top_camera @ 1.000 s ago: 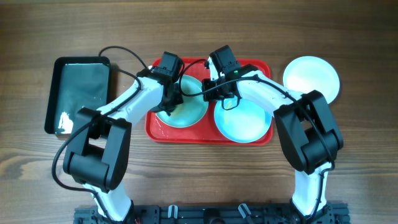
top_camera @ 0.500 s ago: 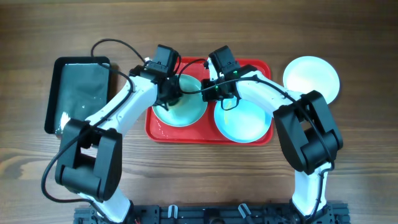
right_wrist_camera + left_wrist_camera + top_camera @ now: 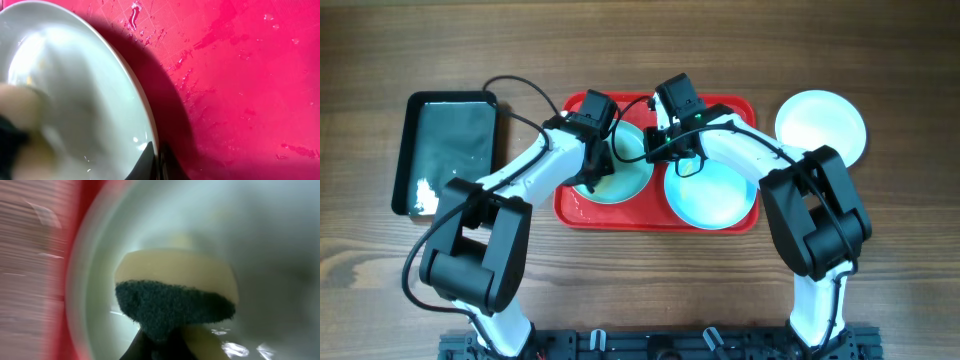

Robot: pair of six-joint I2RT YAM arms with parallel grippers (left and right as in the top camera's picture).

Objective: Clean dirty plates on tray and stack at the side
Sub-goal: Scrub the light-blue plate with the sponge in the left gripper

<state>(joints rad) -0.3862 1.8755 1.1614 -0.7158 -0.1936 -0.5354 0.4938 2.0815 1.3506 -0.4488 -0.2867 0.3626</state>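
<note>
Now the left pincer (image 3: 590,170) grips a sponge (image 3: 175,297) against the plate (image 3: 632,175) below. The right pincer (image 3: 156,161) pinches that plate's rim.

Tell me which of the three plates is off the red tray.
The white plate, on the table right of the red tray. The two turquoise plates both lie on the tray.
</note>
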